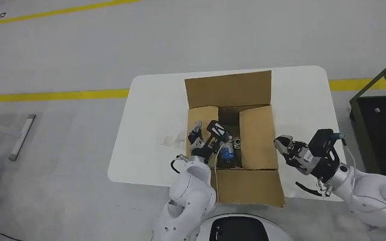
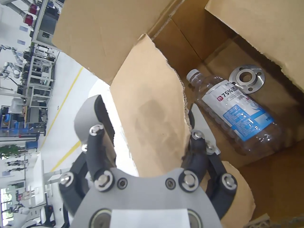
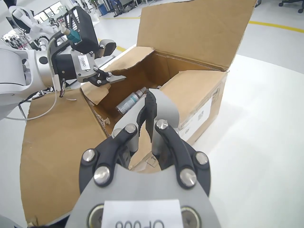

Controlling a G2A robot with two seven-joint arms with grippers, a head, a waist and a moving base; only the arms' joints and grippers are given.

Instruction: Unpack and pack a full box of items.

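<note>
Two items, bottle [image 2: 237, 116] and metal flange [image 2: 247, 78], inside open cardboard box [image 2: 185, 46]

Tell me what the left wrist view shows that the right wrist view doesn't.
Left wrist view, not the right: a metal ring on the box floor beside the bottle. Right wrist view, not the left: the right claw and a white label on the box's outer wall. Both: the cardboard box, its torn side flap with the open left claw straddling it, the upright back flap, and a bottle lying inside, apparently the same one.
</note>
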